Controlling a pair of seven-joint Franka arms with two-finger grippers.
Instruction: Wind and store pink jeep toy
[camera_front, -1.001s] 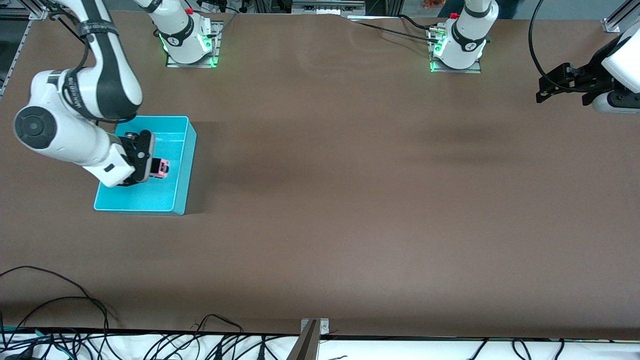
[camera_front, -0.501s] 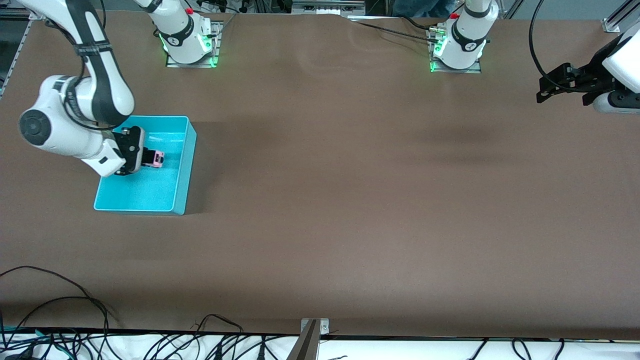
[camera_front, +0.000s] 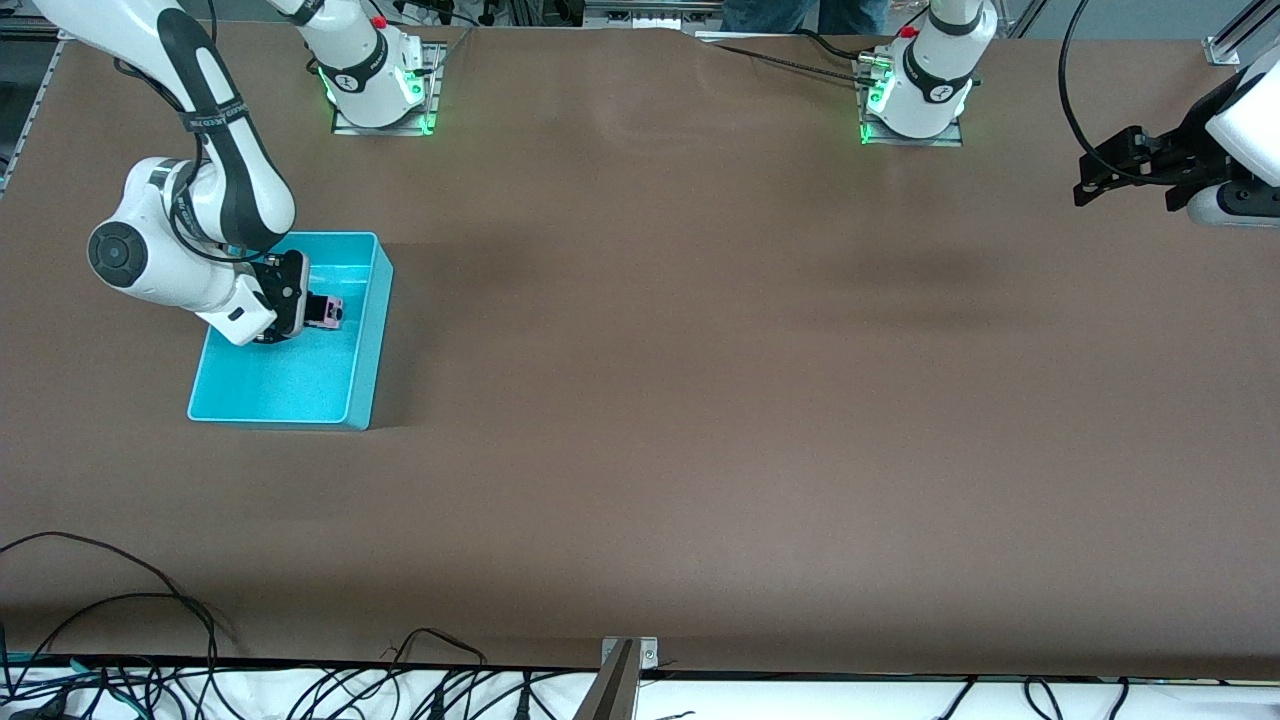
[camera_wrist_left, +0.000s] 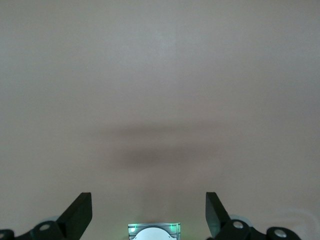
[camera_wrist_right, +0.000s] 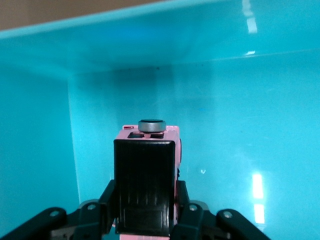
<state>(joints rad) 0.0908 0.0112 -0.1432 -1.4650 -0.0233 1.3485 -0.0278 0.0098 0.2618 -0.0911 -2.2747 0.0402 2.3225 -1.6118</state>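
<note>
Front view: right gripper (camera_front: 318, 312) inside cyan bin (camera_front: 365, 340) near right arm's end of table (camera_front: 700, 400), pinching pink jeep toy (camera_front: 330, 311). Left gripper (camera_front: 1100, 175) waits over table edge at left arm's end, fingers spread. No readable writing.

Left wrist view: spread fingers (camera_wrist_left: 77, 216), bare table (camera_wrist_left: 160, 75).

Right wrist view: jeep (camera_wrist_right: 146, 187) clamped between fingers (camera_wrist_right: 187, 212), black roof up, bin wall (camera_wrist_right: 225, 75) ahead.

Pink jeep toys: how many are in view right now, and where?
1. The pink jeep toy is gripped by the right gripper inside the cyan bin, at the right arm's end of the table. The right arm covers part of the bin, so another could be hidden there.
</note>
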